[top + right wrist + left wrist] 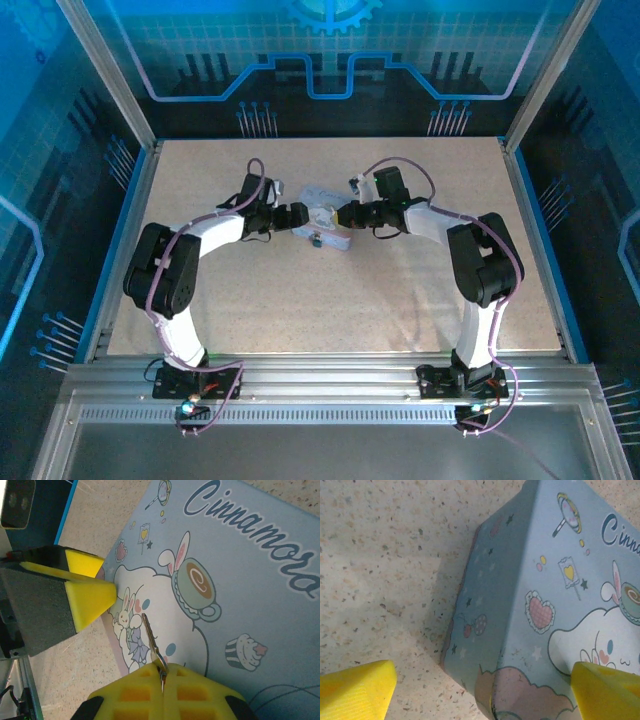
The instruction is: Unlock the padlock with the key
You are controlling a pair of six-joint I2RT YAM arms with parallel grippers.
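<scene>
My right hand point(162, 672) pinches the thin metal key point(150, 637) above the blue tin box point(240, 580). My left hand point(480, 695) is open wide at its corner. The tiny dark padlock point(316, 239) sits beside it on the speckled surface point(380, 555).

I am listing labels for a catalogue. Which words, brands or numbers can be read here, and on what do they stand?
"Cinnamoro": on the tin box lid, right wrist view, cut off by the picture's edge.
"Cinna": the same lid, left wrist view, also cut off.
No other text can be read.
</scene>
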